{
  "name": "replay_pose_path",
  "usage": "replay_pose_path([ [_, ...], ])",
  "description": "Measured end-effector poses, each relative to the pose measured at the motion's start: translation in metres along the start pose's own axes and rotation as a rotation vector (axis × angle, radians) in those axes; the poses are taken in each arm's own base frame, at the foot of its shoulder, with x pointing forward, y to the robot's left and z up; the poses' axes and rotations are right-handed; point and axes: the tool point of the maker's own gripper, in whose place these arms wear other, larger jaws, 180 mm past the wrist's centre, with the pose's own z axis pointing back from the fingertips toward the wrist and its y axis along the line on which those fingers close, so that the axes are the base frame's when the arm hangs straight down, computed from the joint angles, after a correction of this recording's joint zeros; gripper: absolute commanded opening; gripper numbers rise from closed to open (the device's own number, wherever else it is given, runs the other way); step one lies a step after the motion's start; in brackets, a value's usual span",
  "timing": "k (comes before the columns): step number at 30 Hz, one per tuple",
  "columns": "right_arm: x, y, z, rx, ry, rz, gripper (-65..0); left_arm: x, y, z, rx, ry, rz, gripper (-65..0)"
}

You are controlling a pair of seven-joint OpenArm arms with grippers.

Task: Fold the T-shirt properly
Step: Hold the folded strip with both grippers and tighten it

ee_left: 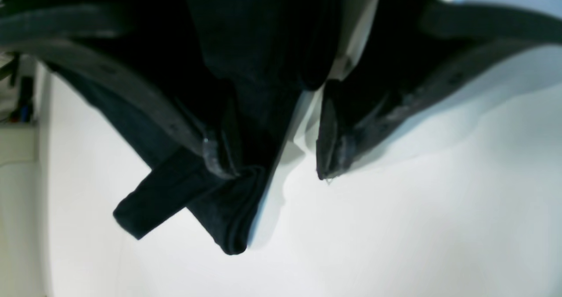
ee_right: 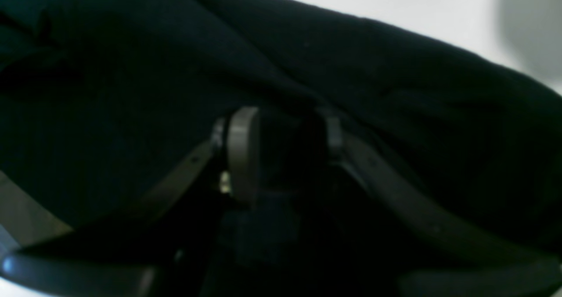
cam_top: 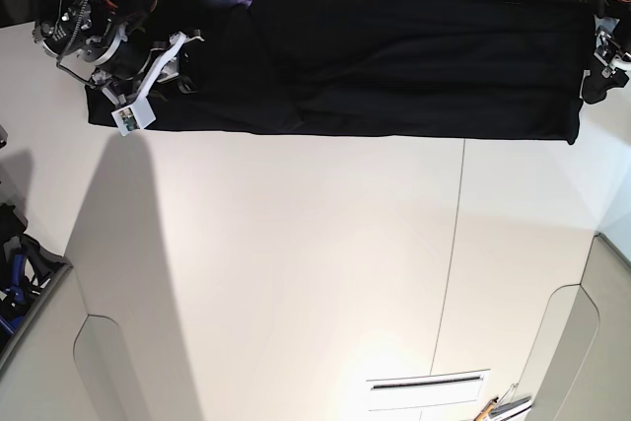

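T-shirt (cam_top: 394, 66) folded into long band, lengthwise across table's (cam_top: 315, 273) far edge

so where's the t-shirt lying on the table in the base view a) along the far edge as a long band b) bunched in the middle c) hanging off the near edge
a: the T-shirt lies as a long black band along the far edge of the table.

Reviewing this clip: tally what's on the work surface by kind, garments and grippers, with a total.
Black T-shirt, stretched along the far edge of the white table: 1
Grippers: 2, the left gripper part open at one end of the cloth, the right gripper part open at the other
Total: 3
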Motion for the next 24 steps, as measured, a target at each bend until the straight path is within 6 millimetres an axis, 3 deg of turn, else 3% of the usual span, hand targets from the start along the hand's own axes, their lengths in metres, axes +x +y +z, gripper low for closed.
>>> replay_pose_path([
  [7, 0.000, 0.000, 0.000, 0.000, 0.000, 0.000, -44.8, -0.019, -0.020, -0.007, -0.103, 0.010, 0.104, -33.2],
  [19, 0.000, 0.000, 0.000, 0.000, 0.000, 0.000, -44.8, -0.019, -0.020, -0.008, -0.103, -0.014, 0.110, -34.1],
  [24, 0.002, 0.003, 0.000, 0.014, -0.010, -0.009, -44.8, -0.020, -0.017, -0.009, -0.083, -0.017, 0.092, -47.8],
])
